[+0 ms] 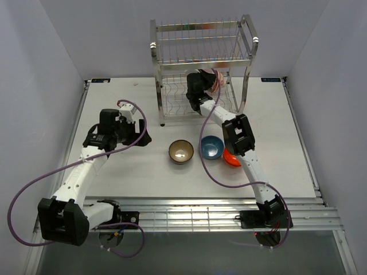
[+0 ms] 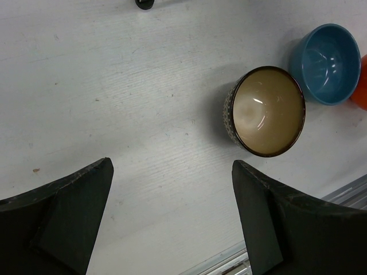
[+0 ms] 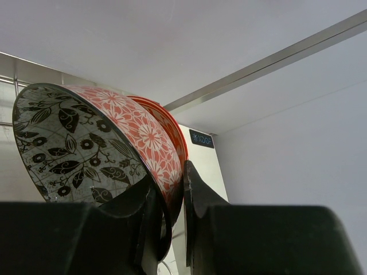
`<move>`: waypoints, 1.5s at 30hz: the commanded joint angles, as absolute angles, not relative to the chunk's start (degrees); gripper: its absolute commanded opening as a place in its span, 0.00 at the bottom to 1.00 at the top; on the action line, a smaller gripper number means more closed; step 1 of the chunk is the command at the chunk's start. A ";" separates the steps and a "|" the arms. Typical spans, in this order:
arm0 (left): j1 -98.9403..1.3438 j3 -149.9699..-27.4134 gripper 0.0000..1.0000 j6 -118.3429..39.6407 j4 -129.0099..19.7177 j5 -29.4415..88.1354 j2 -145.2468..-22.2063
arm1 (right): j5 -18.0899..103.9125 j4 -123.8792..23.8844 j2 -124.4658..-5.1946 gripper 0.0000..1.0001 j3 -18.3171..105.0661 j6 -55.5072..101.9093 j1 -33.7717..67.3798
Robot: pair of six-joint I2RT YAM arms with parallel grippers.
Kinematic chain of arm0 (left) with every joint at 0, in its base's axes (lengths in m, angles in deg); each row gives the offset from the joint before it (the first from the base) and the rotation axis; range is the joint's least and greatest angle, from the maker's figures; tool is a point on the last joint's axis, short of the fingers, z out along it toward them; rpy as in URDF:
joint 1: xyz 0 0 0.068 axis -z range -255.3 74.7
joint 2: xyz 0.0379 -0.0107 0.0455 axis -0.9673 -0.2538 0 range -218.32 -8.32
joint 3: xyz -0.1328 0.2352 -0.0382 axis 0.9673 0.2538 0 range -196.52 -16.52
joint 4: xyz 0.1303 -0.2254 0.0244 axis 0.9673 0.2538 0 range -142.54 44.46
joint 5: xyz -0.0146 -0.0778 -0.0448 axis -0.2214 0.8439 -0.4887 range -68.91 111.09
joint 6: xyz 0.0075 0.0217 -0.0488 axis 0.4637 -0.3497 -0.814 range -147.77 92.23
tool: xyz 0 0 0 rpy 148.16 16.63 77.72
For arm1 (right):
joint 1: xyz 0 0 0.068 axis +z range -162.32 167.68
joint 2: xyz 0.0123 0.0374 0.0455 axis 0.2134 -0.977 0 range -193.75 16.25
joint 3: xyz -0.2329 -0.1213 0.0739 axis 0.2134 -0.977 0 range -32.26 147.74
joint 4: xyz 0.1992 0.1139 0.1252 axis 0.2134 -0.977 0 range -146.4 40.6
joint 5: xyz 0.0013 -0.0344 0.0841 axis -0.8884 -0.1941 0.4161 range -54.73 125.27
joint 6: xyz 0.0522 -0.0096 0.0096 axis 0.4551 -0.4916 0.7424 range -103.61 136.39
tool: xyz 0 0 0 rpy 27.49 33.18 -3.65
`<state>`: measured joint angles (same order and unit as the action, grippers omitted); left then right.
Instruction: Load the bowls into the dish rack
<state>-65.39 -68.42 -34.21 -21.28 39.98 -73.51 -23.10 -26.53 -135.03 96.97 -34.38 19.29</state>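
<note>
My right gripper (image 1: 207, 87) is shut on the rim of the red-and-white patterned bowl (image 1: 215, 80) and holds it tilted on its side between the tiers of the silver dish rack (image 1: 200, 43). In the right wrist view the bowl (image 3: 132, 129) is pinched between my fingers (image 3: 198, 197). The brown bowl (image 1: 181, 152), blue bowl (image 1: 211, 147) and orange-red bowl (image 1: 231, 157) stand upright on the table in front of the rack. My left gripper (image 1: 140, 137) is open and empty, to the left of the brown bowl (image 2: 268, 112). The blue bowl (image 2: 327, 63) and the edge of the orange-red bowl (image 2: 361, 91) lie beyond it.
The right forearm (image 1: 238, 134) reaches over the blue and orange-red bowls. A shiny rack bar (image 3: 275, 60) runs diagonally above the held bowl. A black rack foot (image 2: 144, 3) shows at the top of the left wrist view. A slatted metal strip (image 1: 200, 215) lines the table's near edge.
</note>
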 commanded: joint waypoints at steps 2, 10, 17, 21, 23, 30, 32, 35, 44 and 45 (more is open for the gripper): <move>-65.81 -67.59 0.95 -33.66 -22.05 41.30 -70.99 | -23.97 -22.32 -134.75 0.12 101.24 -31.97 20.11; -66.07 -67.50 0.95 -33.48 -22.13 41.65 -70.72 | -23.00 -25.75 -133.52 0.10 101.33 -28.70 21.07; -66.16 -68.03 0.95 -33.84 -22.57 42.97 -71.69 | -22.91 -21.90 -133.42 0.12 99.31 -31.42 21.34; -66.07 -68.47 0.95 -33.84 -22.31 43.15 -71.51 | -22.91 -21.89 -134.83 0.14 101.25 -31.43 21.08; -66.07 -68.20 0.95 -33.66 -22.31 42.88 -71.43 | -23.09 -21.98 -135.18 0.14 101.07 -31.25 21.25; -66.16 -67.94 0.95 -33.57 -22.22 42.80 -71.69 | -25.11 -19.69 -137.29 0.11 102.74 -33.36 20.20; -66.16 -67.94 0.95 -33.57 -22.13 42.62 -71.69 | -25.11 -19.70 -137.29 0.12 102.92 -33.01 19.93; -66.16 -67.94 0.95 -33.40 -22.31 42.53 -71.86 | -24.94 -20.92 -137.03 0.16 103.00 -31.96 19.67; -66.24 -67.85 0.95 -33.57 -22.31 42.53 -72.13 | -22.48 -27.07 -134.75 0.36 101.51 -24.75 20.11; -66.24 -67.76 0.95 -33.49 -22.31 42.44 -72.04 | -21.95 -27.16 -134.48 0.38 101.16 -24.49 20.37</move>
